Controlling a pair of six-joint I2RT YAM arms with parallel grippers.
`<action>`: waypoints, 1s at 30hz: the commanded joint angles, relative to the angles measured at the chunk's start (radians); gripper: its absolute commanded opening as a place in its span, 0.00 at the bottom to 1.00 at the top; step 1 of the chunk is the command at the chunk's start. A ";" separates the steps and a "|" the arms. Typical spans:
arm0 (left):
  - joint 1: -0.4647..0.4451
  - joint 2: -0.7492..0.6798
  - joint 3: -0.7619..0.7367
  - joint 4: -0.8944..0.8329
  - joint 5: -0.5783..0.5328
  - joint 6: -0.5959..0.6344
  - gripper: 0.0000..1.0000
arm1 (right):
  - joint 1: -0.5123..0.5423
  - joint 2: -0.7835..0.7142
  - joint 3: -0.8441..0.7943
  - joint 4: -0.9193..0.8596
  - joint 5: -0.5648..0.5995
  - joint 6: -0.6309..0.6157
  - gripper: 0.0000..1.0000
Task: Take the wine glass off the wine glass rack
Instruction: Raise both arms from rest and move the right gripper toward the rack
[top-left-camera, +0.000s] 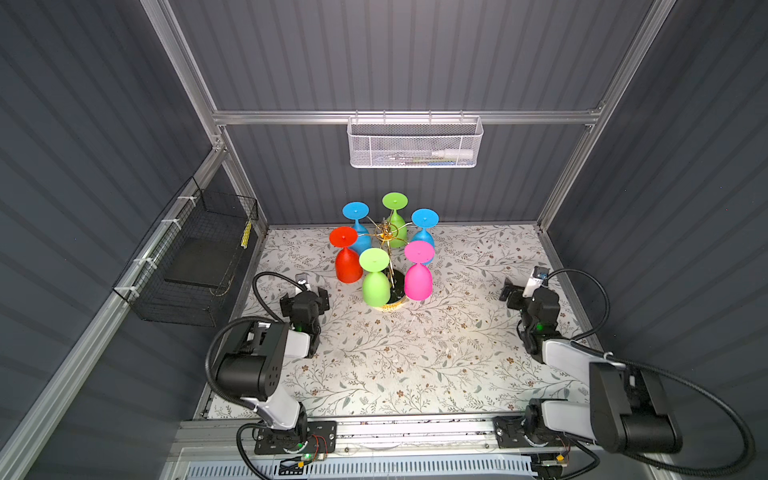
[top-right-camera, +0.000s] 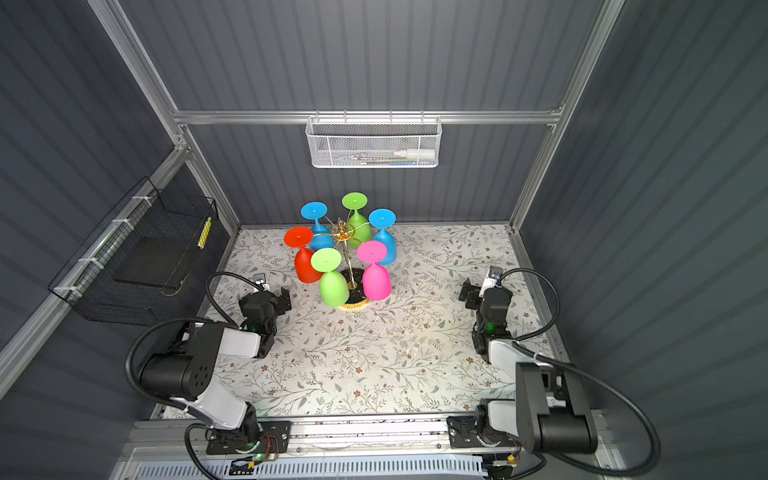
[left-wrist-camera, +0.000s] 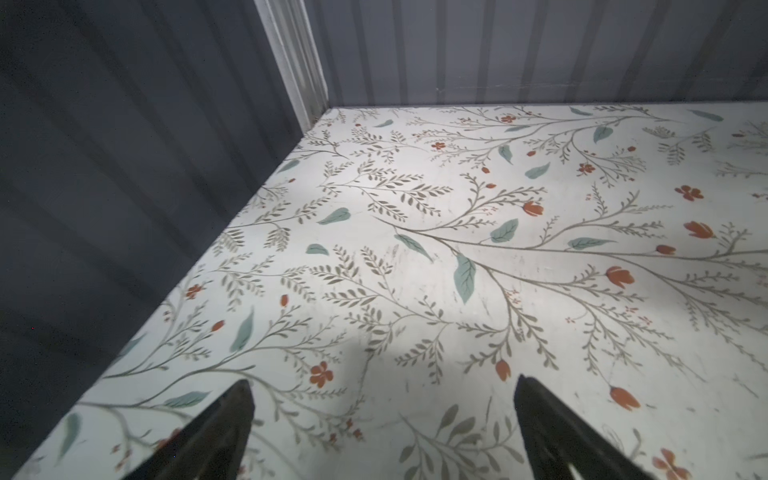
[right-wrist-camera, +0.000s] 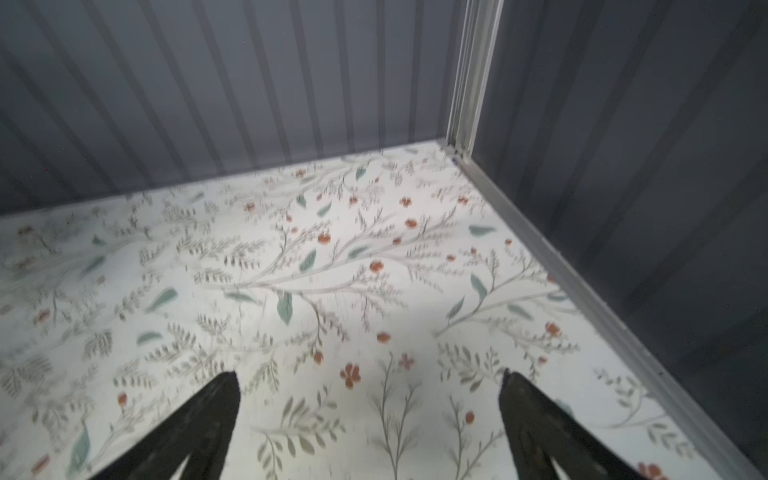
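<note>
The wine glass rack (top-left-camera: 385, 233) (top-right-camera: 343, 232), a thin gold wire stand on a round dark base (top-left-camera: 394, 306), stands at the back middle of the floral table in both top views. Several coloured wine glasses hang upside down from its arms. Among them are a red one (top-left-camera: 347, 261), a green one (top-left-camera: 375, 279) and a pink one (top-left-camera: 418, 273) nearest the front. My left gripper (top-left-camera: 308, 296) (left-wrist-camera: 382, 399) is moving low over the table, left of the rack, open and empty. My right gripper (top-left-camera: 512, 296) (right-wrist-camera: 370, 390) is far to the right, open and empty. Neither wrist view shows the rack.
A white mesh basket (top-left-camera: 415, 143) hangs on the back wall above the rack. A black wire basket (top-left-camera: 199, 257) is fixed to the left wall. Grey ribbed walls enclose the floral table (top-left-camera: 415, 361) on three sides, and an aluminium rail (top-left-camera: 415, 430) runs along the front.
</note>
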 joint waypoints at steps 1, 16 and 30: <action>-0.007 -0.219 0.054 -0.218 -0.086 -0.095 1.00 | -0.006 -0.093 0.192 -0.358 0.076 0.223 0.99; -0.004 -0.612 0.330 -0.667 0.114 -0.221 1.00 | 0.040 -0.013 0.335 -0.173 -1.008 0.796 0.78; -0.004 -0.624 0.331 -0.684 0.168 -0.237 1.00 | 0.325 0.020 0.460 -0.310 -0.883 0.800 0.59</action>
